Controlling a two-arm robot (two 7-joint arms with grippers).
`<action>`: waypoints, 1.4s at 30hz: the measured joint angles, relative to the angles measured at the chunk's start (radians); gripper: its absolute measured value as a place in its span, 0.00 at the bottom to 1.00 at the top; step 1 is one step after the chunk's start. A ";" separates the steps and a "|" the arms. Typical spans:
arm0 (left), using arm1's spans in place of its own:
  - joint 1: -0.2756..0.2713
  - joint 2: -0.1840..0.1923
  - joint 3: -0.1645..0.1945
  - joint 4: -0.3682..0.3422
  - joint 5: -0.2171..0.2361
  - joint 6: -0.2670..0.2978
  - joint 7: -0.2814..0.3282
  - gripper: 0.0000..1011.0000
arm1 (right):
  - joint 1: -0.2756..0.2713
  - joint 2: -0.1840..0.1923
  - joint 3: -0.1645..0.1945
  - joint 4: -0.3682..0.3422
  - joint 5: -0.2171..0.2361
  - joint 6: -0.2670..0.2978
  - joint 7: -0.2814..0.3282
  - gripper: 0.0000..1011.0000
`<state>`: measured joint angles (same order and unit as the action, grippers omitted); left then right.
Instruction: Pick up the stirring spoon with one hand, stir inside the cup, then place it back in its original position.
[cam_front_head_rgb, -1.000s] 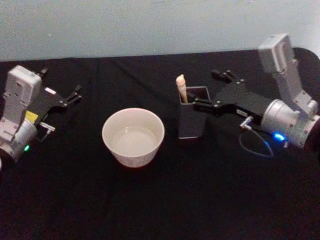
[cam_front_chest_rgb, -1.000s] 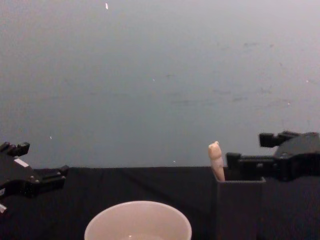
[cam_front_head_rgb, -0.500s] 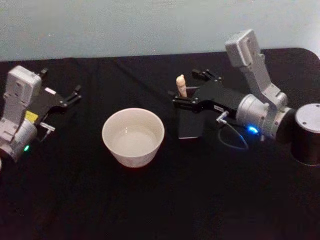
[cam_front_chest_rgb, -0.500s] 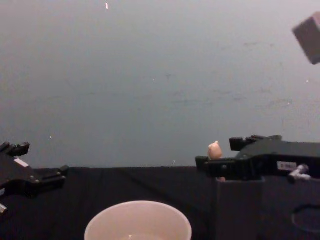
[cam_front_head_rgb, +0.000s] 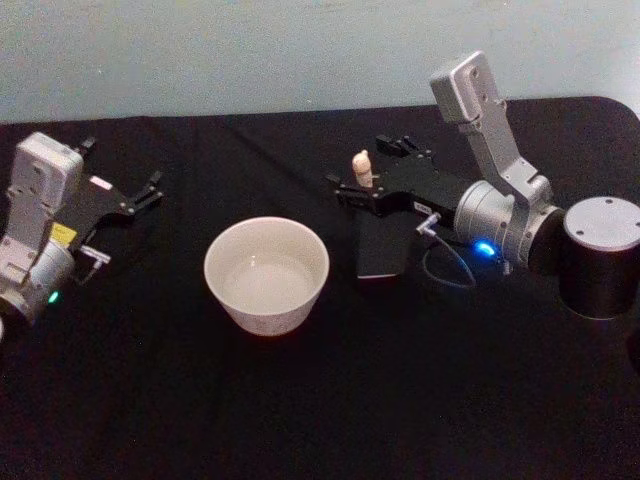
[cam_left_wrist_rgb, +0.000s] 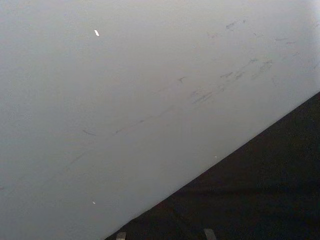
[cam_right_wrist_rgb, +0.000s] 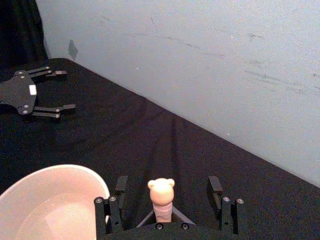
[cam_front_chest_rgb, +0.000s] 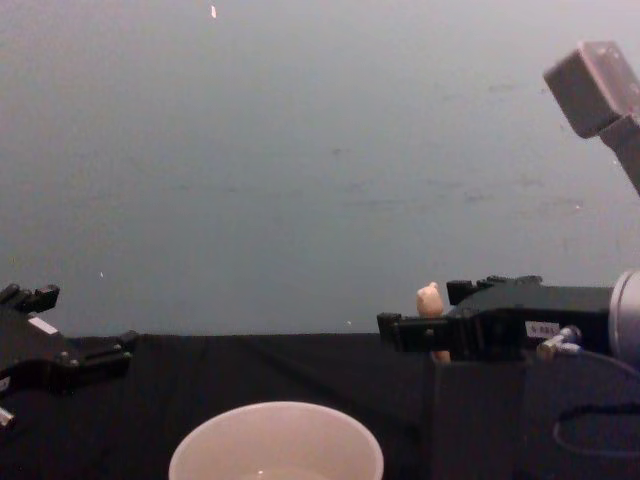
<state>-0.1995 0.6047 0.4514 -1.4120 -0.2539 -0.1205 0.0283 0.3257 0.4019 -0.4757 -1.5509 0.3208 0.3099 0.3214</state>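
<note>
The stirring spoon (cam_front_head_rgb: 362, 168) stands upright in the dark grey holder (cam_front_head_rgb: 380, 255), with only its pale knob-tipped handle (cam_right_wrist_rgb: 161, 192) showing above the rim. My right gripper (cam_front_head_rgb: 361, 172) is open over the holder. One finger sits on each side of the handle without touching it, as the right wrist view shows. The cream cup (cam_front_head_rgb: 266, 273) sits left of the holder and holds clear liquid. In the chest view the spoon's knob (cam_front_chest_rgb: 430, 299) pokes up between the right fingers (cam_front_chest_rgb: 399, 328). My left gripper (cam_front_head_rgb: 121, 166) rests open at the far left of the table.
A black cloth (cam_front_head_rgb: 320, 400) covers the table, with a pale wall behind it. The right arm's silver body (cam_front_head_rgb: 500, 215) and a dark cylinder (cam_front_head_rgb: 598, 258) occupy the right side. A thin cable (cam_front_head_rgb: 445, 268) loops beside the holder.
My right gripper has moved left over the holder, and its open fingers now straddle the spoon handle. The left arm, cup and holder have not moved.
</note>
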 joint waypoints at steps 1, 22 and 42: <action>0.000 0.000 0.000 0.000 0.000 0.000 0.000 0.99 | 0.001 -0.005 0.002 0.004 -0.002 0.005 0.000 0.99; 0.000 0.000 0.000 0.000 0.000 0.000 0.000 0.99 | 0.000 -0.030 0.020 0.016 -0.019 0.032 0.004 0.99; 0.000 0.000 0.000 0.000 0.000 0.000 0.000 0.99 | 0.000 -0.028 0.019 0.016 -0.017 0.030 0.004 0.50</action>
<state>-0.1996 0.6047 0.4514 -1.4120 -0.2539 -0.1205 0.0282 0.3256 0.3735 -0.4571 -1.5353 0.3039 0.3398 0.3254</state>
